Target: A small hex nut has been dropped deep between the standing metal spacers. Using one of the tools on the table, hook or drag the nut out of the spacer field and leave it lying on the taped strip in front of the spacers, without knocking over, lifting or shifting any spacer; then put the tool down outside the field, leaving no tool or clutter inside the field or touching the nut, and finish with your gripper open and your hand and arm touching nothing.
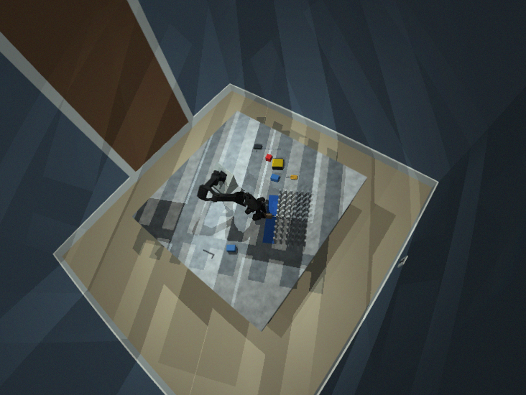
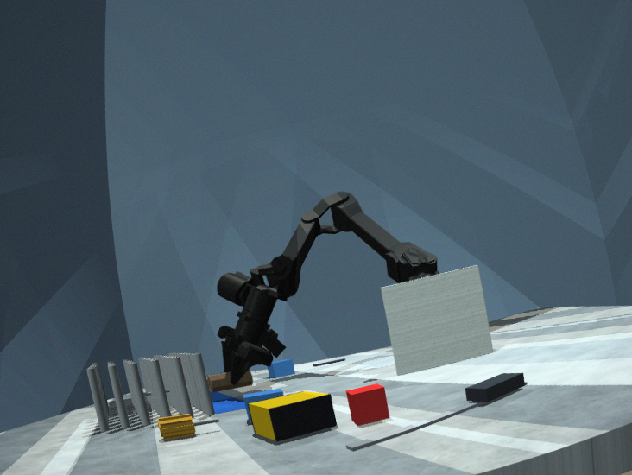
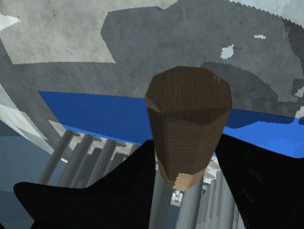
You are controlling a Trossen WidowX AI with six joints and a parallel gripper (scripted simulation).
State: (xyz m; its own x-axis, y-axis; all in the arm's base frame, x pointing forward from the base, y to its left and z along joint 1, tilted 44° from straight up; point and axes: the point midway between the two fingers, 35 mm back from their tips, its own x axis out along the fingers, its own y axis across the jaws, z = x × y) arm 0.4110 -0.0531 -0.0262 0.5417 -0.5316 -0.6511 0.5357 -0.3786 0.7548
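My gripper [image 1: 266, 215] [image 2: 234, 378] [image 3: 184, 142] is shut on a brown wooden tool handle [image 2: 217, 382] [image 3: 188, 92], low over the blue taped strip [image 1: 268, 233] [image 2: 227, 407] [image 3: 100, 114]. The handle lies nearly level and points into the standing grey spacers [image 1: 293, 203] [image 2: 191, 383] [image 3: 56, 160]. A thin shaft shows faintly among the spacers in the exterior view; its tip is hidden. The spacers look upright. I cannot make out the hex nut; spacers, handle and fingers hide much of the field. No nut shows on the visible strip.
Near the field are an orange-handled tool [image 1: 293, 177] [image 2: 176, 427], a blue block [image 1: 274, 177], a yellow-black block [image 1: 278, 163] [image 2: 301, 415], a red block [image 1: 268, 157] [image 2: 368, 404] and a black-handled tool [image 1: 257, 146] [image 2: 494, 388]. Another blue block [image 1: 231, 248] [image 2: 281, 368] and an L-shaped key [image 1: 209, 253] lie opposite.
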